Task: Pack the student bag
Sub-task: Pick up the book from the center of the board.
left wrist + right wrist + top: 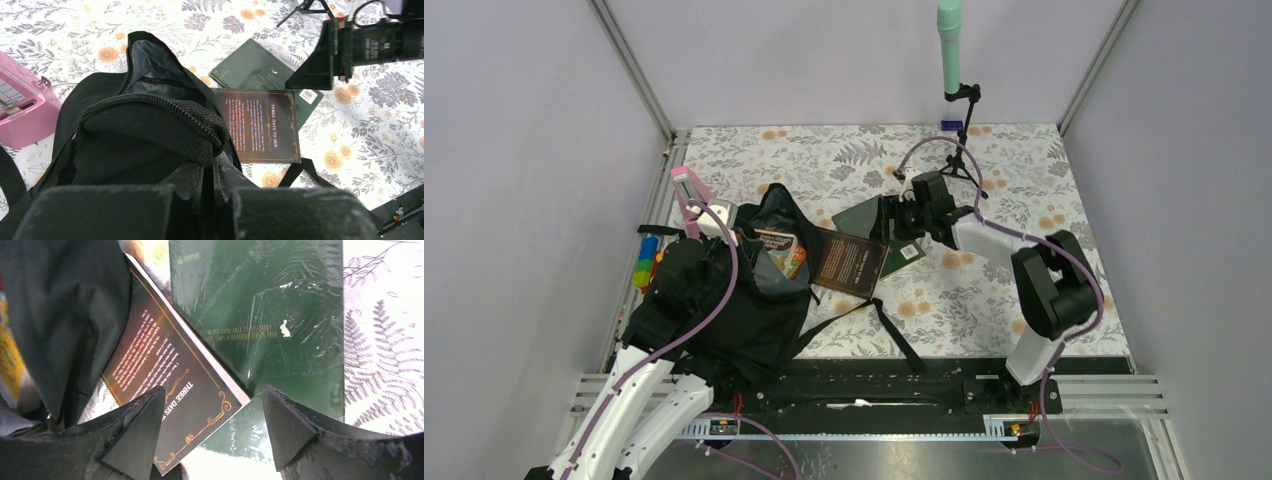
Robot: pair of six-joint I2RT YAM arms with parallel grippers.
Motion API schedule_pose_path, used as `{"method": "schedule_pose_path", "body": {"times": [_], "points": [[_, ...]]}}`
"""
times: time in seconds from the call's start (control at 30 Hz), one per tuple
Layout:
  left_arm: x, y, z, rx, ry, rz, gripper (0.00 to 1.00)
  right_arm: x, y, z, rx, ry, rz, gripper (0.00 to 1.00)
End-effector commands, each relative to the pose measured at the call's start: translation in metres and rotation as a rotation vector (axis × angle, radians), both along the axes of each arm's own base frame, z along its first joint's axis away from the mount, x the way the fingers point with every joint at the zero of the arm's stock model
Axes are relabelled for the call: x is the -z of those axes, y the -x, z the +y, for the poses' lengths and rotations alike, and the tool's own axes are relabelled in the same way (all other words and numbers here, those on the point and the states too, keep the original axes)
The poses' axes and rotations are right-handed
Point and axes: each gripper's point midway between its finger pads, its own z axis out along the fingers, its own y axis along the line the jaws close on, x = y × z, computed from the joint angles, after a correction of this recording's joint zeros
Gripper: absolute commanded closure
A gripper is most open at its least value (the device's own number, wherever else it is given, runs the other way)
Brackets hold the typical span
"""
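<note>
Gripping student bag point(150, 125) rim: left pincer point(216, 192); right pincer point(212, 392) apart, rightward.

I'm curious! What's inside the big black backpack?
A colourful book pokes out of the open student bag. Whatever lies deeper down is hidden by the black fabric.

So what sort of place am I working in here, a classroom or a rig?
Most likely a lab test cell, not a classroom. Plain wall panels set in an aluminium frame box in the table, a floral cloth covers it, and a mint-green cylinder stands on a small tripod at the far edge.
</note>
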Motion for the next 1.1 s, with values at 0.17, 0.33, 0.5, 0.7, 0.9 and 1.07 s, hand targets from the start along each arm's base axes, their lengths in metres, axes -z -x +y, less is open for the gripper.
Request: {"method": "schedule_pose_path", "body": {"times": [0.17, 0.33, 0.5, 0.7, 0.9, 1.07], "points": [[-0.055, 0.0, -0.016, 0.082, 0.089, -0.172, 1.0, 0.042, 0.008, 0.02, -0.194, -0.028, 0.202, 0.23], [-0.055, 0.0, -0.017, 0.084, 0.092, -0.17, 1.0, 0.048, 0.029, 0.025, -0.257, -0.061, 0.319, 0.26], [-0.056, 0.0, -0.019, 0.092, 0.098, -0.165, 1.0, 0.047, 0.056, 0.032, -0.302, -0.148, 0.439, 0.3], [-0.055, -0.001, -0.021, 0.099, 0.105, -0.159, 1.0, 0.046, 0.071, 0.035, -0.31, -0.199, 0.513, 0.36], [-0.055, -0.001, -0.022, 0.098, 0.11, -0.153, 1.0, 0.046, 0.075, 0.045, -0.311, -0.261, 0.589, 0.43], [-0.055, -0.001, -0.022, 0.098, 0.113, -0.154, 1.0, 0.045, 0.081, 0.058, -0.312, -0.271, 0.596, 0.5]]}}
